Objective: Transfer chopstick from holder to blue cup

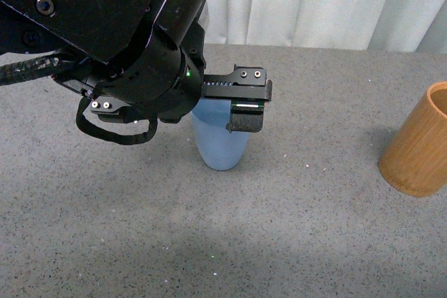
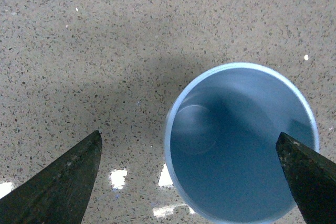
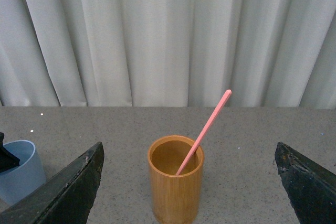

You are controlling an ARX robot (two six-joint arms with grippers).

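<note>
Grey speckled table (image 1: 314,242), white curtain (image 1: 314,5) behind far edge. I see pink chopstick (image 3: 205,132) leaning in bamboo holder (image 1: 418,146) near right edge. Blue cup (image 1: 222,148) mid-table. Left gripper (image 2: 188,134) directly over cup, jaws wide, holding nothing. Right gripper (image 3: 188,144) facing holder, jaws wide, holding nothing.

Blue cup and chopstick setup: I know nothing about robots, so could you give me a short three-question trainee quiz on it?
1. True or false: the blue cup already holds a chopstick.
2. The pink chopstick leans inside: A) the wooden holder, B) the blue cup, C) neither.
3. Which arm's pincer hangs open over the blue cup?
Key: 1 false, the cup is empty. 2 A. 3 the left pincer.
</note>
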